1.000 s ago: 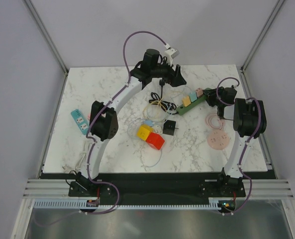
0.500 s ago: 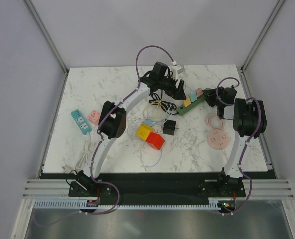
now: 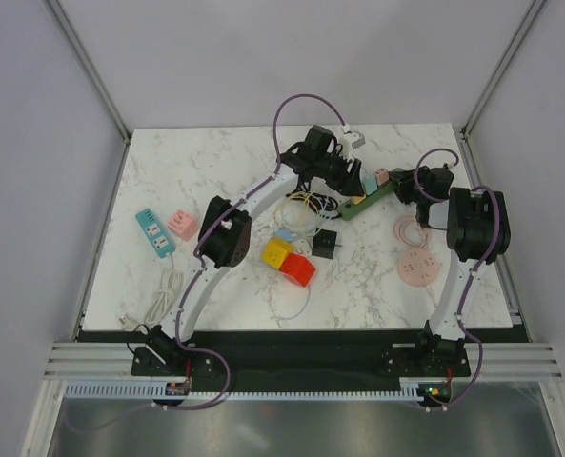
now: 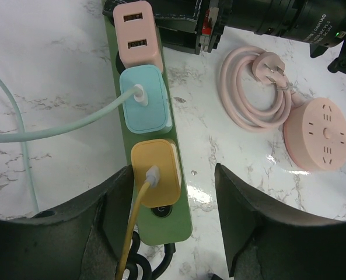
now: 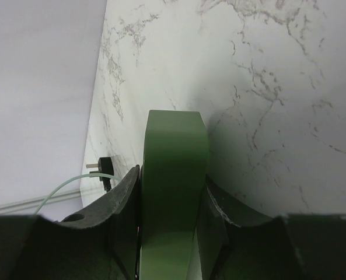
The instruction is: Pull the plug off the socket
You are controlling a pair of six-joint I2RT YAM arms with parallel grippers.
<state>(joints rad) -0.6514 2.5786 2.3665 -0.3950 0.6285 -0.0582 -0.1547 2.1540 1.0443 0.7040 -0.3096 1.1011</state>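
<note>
Right claw [image 5: 173,195] clamps the power strip [image 4: 181,224]; open left claw [image 4: 173,175], straddling the yellow plug [image 4: 155,181], should centre, close squarely, pull straight

Flat green strip [image 4: 182,224] carries pink plug [image 4: 137,29], blue plug [image 4: 144,108], yellow plug [image 4: 167,169].

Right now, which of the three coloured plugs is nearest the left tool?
The orange plug, with the yellow cable, is straddled by the left tool; the blue plug and pink plug lie farther along the green strip.
</note>
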